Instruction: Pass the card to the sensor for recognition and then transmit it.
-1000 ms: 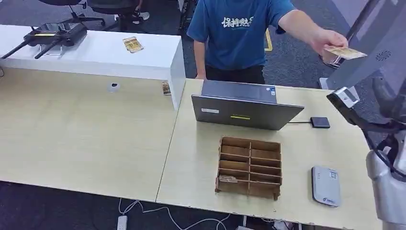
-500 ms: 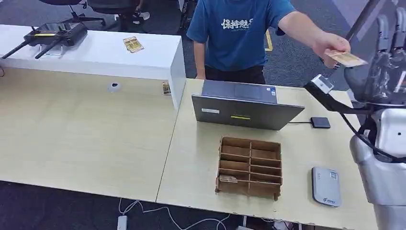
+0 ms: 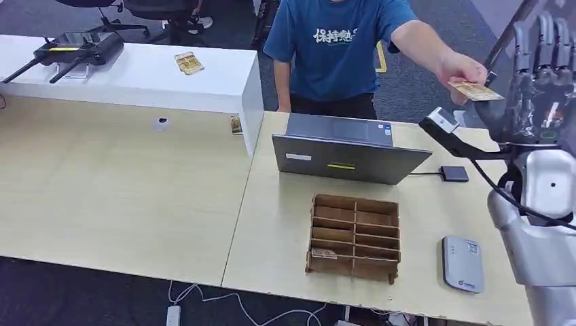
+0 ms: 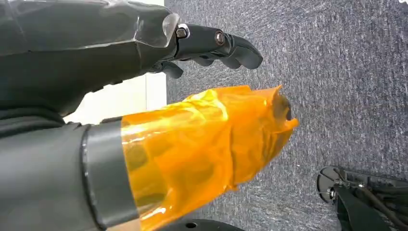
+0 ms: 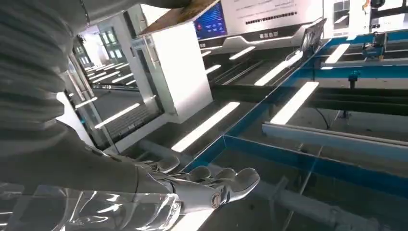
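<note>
**Card offered at arm's length, robot's right hand raised to receive it**

The thin tan rectangular card (image 3: 475, 91) is pinched in the hand of a person in a blue T-shirt (image 3: 337, 42), who stretches an arm out over the far right corner of the pale wooden table (image 3: 435, 204). It lies nearly flat, its long axis running from the person's fingers toward the robot, free end just beside the right hand (image 3: 536, 81).

That hand is up, palm forward, fingers straight and spread, holding nothing. The left hand (image 4: 211, 45) hangs over grey carpet with fingers loosely curled and nothing in them.

The card looks light, stiff and smooth, so it probably slips easily; a pinch across its faces at the free short end seems the sound hold, leaving one face clear for the flat grey card reader (image 3: 462, 263) lying on the table beside the brown wooden compartment box (image 3: 354, 238).
</note>
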Tool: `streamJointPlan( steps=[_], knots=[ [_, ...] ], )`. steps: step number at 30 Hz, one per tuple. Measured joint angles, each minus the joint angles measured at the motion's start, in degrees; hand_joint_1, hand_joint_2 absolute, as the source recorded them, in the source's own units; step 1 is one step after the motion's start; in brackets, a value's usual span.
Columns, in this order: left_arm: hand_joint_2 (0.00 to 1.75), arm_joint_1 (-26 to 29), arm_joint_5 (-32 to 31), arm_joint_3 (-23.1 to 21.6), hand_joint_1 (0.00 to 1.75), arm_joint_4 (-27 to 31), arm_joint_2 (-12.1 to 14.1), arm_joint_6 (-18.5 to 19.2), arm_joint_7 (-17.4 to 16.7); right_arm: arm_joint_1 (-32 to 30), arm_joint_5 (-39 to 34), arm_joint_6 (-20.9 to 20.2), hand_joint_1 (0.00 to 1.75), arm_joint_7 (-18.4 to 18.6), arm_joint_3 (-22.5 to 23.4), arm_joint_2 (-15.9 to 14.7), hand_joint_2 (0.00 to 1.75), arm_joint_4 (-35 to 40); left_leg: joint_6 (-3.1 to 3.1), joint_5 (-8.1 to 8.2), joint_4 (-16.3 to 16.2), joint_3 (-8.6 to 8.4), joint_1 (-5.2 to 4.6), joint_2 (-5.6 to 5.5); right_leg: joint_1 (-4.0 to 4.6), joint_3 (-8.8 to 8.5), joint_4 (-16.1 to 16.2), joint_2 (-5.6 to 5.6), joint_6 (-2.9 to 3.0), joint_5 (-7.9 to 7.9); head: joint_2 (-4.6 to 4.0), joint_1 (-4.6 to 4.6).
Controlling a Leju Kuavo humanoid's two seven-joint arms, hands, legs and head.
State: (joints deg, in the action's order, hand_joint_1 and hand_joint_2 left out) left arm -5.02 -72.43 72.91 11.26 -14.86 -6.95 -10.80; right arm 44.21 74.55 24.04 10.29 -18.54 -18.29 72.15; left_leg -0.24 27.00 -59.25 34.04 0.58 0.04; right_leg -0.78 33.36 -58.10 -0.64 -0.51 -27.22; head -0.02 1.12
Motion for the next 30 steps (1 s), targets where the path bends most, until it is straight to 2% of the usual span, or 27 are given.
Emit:
streamJointPlan(
  steps=[8,9,10,11,12,30],
  knots=[
    [0.00,0.0,0.0,0.0,0.00,0.0,0.2,0.2,0.0,0.0,-0.7,-0.7,0.00,0.4,-1.0,0.0,1.75,-0.1,0.00,0.00,0.0,0.00,0.00,0.00,0.00,0.02,0.0,0.00,0.00,0.00,0.00,0.02],
    [0.00,0.0,0.0,0.0,0.00,0.0,0.2,0.2,0.0,0.0,-0.8,-0.7,0.38,0.5,-1.1,0.0,1.75,-0.2,0.00,0.00,0.0,0.00,0.00,0.00,0.00,0.03,0.0,0.00,0.00,0.00,0.00,0.00],
    [0.00,0.0,0.0,0.0,0.00,0.0,0.2,0.2,0.0,0.0,-1.0,-0.7,1.36,0.5,-1.2,0.0,1.75,-0.3,0.00,0.00,0.0,0.00,0.00,0.00,0.00,0.03,0.0,0.00,0.00,0.00,0.00,0.02],
    [0.00,0.0,0.0,0.0,0.00,0.0,0.2,0.2,0.0,0.0,-1.1,-0.7,1.69,0.5,-1.2,0.0,1.75,-0.4,0.00,0.00,0.0,0.00,0.00,0.01,0.00,0.03,0.0,0.01,0.00,0.00,0.00,0.00],
    [0.00,0.0,0.0,0.0,0.00,0.0,0.2,0.2,0.0,0.0,-1.2,-0.8,1.75,0.5,-1.4,0.0,1.75,-0.5,0.00,0.00,0.0,0.00,0.00,0.01,0.00,0.03,0.0,0.01,0.00,0.00,0.00,0.02],
    [0.00,0.0,0.2,0.0,0.00,0.0,0.2,0.2,0.0,-0.1,-1.0,-1.6,1.75,0.5,-2.9,-0.4,1.75,-1.6,0.00,0.00,0.0,0.00,0.00,0.02,0.00,0.06,0.0,0.02,0.00,0.00,0.00,0.00]
  ],
)
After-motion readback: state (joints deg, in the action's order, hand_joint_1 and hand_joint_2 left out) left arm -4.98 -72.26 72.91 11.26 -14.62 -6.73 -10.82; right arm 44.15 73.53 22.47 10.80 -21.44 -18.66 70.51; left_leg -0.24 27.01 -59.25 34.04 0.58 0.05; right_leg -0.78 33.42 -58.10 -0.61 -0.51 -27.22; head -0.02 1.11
